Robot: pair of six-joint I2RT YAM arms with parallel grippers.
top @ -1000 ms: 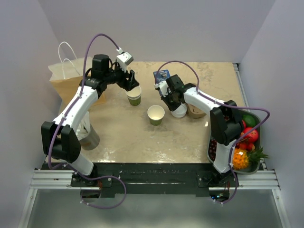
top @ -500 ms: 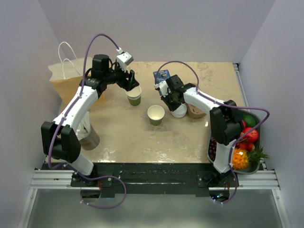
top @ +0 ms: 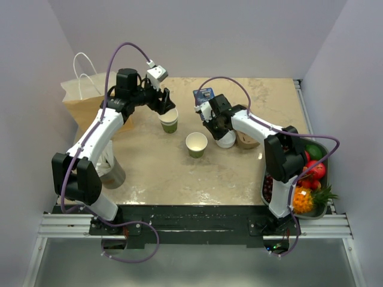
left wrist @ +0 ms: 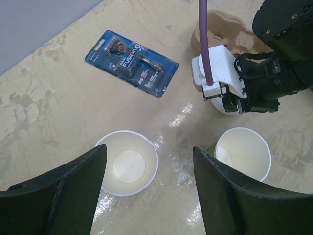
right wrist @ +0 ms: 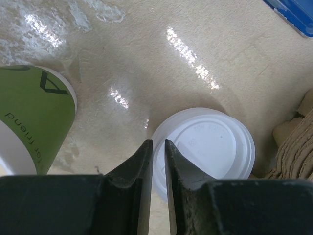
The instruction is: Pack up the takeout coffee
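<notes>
At white lid (right wrist: 208, 147) rim, R hand (right wrist: 156, 143) over its edge

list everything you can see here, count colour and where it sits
paper cups: 3, two of them stacked, olive green with cream rims, all lidless, side by side in the middle
white lid: 1, white, just right of the cups
cup carrier: 1, brown cardboard, beside the lid
razor pack: 1, blue, far middle
paper bag: 1, brown with white handles, far left
fruit: a heap, red, orange and green, near right
grey cylinder: 1, near left
left claw: 1, black, open, over the farther cups
right claw: 1, black, part open at the lid's rim
</notes>
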